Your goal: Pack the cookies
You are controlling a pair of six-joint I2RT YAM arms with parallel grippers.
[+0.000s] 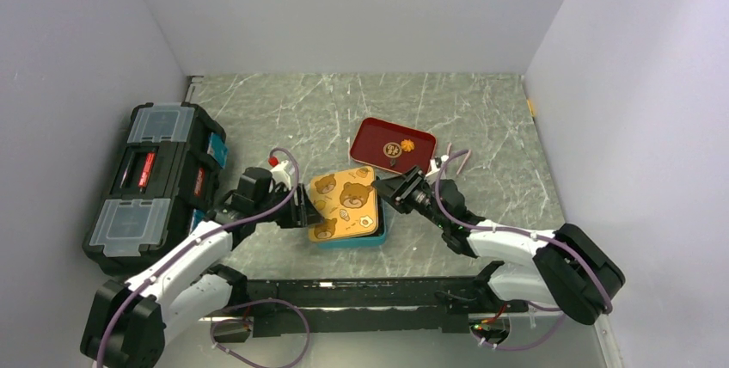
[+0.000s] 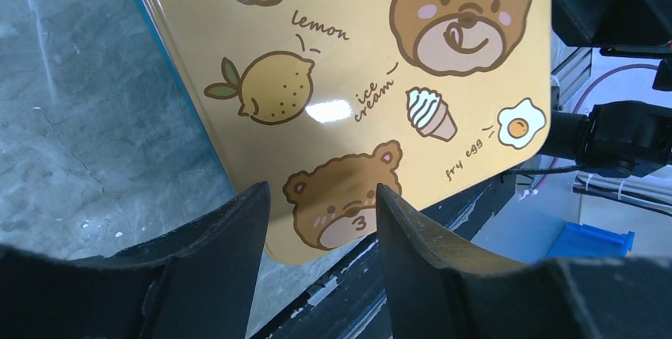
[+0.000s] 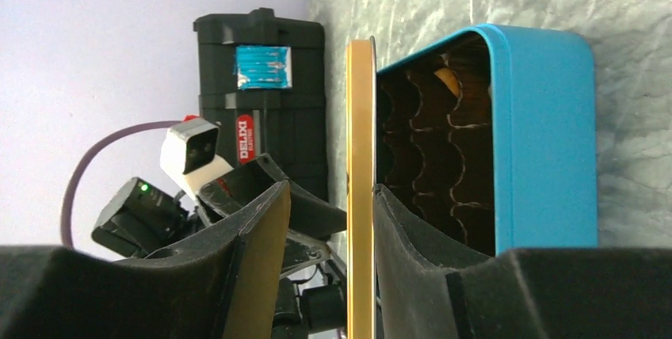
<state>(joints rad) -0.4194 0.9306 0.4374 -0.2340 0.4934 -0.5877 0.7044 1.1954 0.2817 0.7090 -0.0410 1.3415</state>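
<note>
A yellow bear-print lid lies tilted over the teal tin. My left gripper sits at the lid's left edge. In the left wrist view it is only partly open, with the lid's corner just beyond the fingertips. My right gripper is at the lid's right edge. It stands open around the lid's thin rim, which rests against one finger with a gap to the other. A pale cookie shows in one brown compartment of the tin. An orange flower cookie and a dark round one lie on the red tray.
A black toolbox stands at the left, close behind the left arm, and shows in the right wrist view. White walls close in the table on three sides. A black rail runs along the near edge. A blue object lies beyond that edge.
</note>
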